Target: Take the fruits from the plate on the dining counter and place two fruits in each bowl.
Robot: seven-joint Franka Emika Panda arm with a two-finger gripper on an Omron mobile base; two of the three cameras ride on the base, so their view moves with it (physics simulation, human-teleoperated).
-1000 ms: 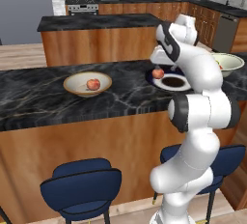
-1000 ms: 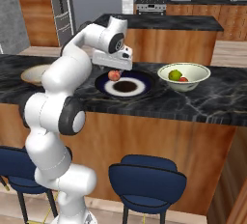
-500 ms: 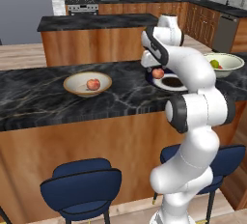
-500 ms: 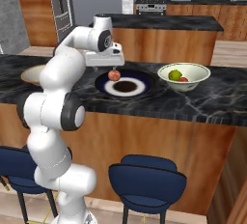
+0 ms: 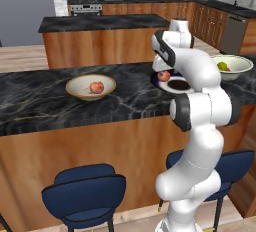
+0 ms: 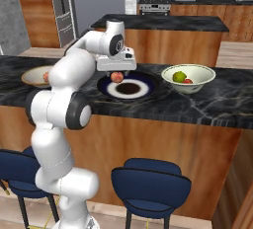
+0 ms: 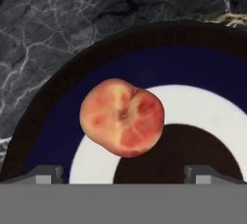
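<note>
A black, white-veined marble counter with a wood-panel front is seen, with blue stools below it. A round plate with a navy rim, white ring and dark centre lies flat on the counter. One pinkish-red fruit rests on the plate, over the navy band and white ring at about 11 o'clock from the plate's centre in the hand view.

The white arm is bent over the plate, and the end effector hangs directly above that fruit, apart from it. In the hand view its two dark fingertips are set wide apart at the bottom edge, one at each side, with nothing gripped between them.

In the left base view a tan bowl with a cream inside stands at 9 o'clock from the plate, well apart from it, and a second pinkish-red fruit lies in it. At 3 o'clock from the plate a pale greenish-white bowl stands near the plate, and a yellow-green fruit and a red-orange fruit lie touching inside it
</note>
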